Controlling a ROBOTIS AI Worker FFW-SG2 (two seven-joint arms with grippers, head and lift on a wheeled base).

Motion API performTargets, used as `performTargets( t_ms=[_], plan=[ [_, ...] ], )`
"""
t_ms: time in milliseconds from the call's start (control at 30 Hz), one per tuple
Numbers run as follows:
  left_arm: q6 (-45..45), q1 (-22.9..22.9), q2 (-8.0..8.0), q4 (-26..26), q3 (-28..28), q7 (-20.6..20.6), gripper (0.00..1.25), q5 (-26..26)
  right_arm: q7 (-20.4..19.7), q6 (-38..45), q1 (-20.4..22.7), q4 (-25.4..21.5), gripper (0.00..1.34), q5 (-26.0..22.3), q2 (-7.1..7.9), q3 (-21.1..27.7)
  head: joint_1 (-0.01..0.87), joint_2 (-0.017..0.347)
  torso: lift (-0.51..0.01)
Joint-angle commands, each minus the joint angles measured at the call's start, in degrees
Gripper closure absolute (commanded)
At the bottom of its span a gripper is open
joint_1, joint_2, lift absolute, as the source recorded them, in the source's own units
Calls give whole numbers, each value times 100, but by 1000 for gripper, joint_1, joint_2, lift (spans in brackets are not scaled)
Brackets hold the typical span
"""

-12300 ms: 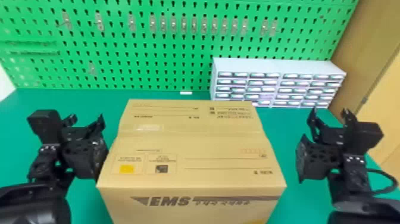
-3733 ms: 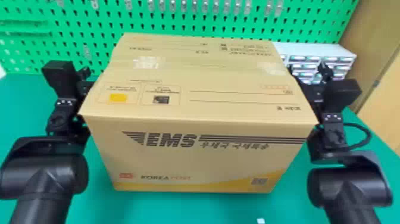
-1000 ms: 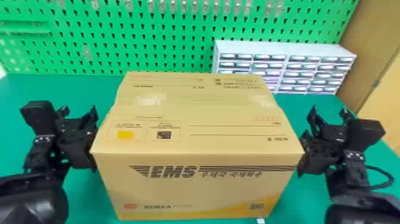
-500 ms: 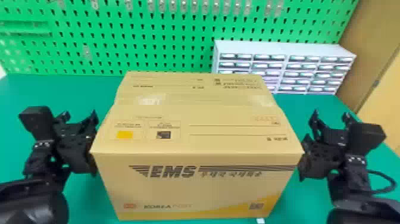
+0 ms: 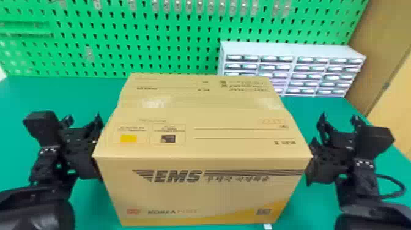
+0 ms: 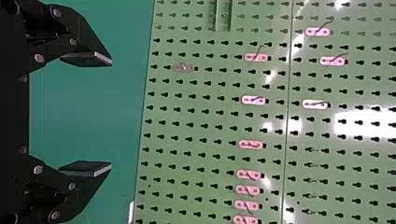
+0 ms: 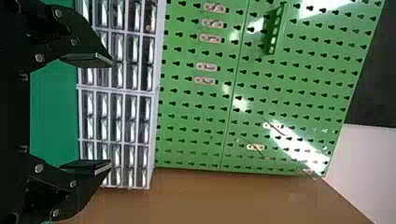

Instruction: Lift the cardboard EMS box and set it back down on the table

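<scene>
The green table [image 5: 61, 94] meets a green pegboard [image 5: 171, 55]; on it the cardboard box [image 5: 208, 195] runs lengthwise side to side, logo towards the robot, between left gripper [image 5: 83, 120] and right gripper [image 5: 338, 118], jaws apart on both.

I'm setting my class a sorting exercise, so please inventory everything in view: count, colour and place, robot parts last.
Box: one, brown with dark and yellow print, on the table
Table: one, green, under the box
White piece: one, white, at the box's near edge
Drawer unit: one, white, behind the box, to the right
Pegboard: one, green, at the back
Clips: many, pale, on the pegboard
Brown panel: one, brown, far right
Cable: one, black, by the right arm
Arms: two, black, one each side
Left gripper: one, black, beside the box, fingers open
Right gripper: one, black, opposite side, fingers open
</scene>
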State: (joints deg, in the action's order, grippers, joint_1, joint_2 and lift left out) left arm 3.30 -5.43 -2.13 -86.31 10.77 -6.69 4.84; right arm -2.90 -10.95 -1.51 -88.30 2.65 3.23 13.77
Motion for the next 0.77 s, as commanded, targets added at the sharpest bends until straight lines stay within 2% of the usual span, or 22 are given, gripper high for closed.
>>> performTargets(
  t_ms=[0,733],
  plan=[
    [-31,7,-6,0,-40,1,463,8,0,5,-7,-3,492,16,-7,-6,678,-14,-95],
    [-57,59,-6,-9,-49,10,463,61,0,5,2,-3,492,122,-7,-50,678,-14,-95]
  ],
)
